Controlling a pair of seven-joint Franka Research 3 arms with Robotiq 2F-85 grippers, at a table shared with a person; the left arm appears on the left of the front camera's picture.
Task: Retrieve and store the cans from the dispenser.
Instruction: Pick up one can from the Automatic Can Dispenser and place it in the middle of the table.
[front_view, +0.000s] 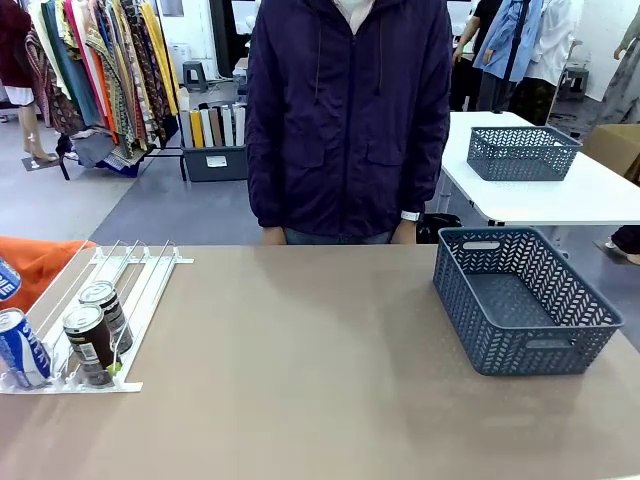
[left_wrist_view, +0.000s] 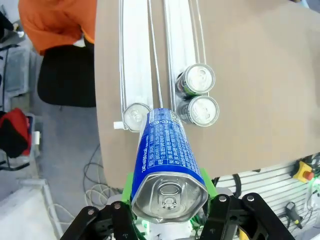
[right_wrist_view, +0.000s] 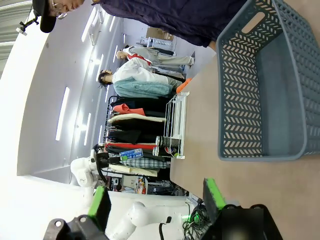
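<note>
One blue can (left_wrist_view: 167, 155) is held aloft over the white-railed dispenser (front_view: 130, 268). A second blue can (front_view: 20, 348) and two brown cans (front_view: 88, 340) stand upright at its front.

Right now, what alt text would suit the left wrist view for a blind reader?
The left gripper is shut on a blue can, seen end-on from above. Beneath it, three more cans stand in the dispenser on a brown table.

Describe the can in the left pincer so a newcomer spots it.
Find the white dispenser on the robot's left. Over it, the left pincer clamps one blue can; the other blue can and two brown cans stand in the lanes.
</note>
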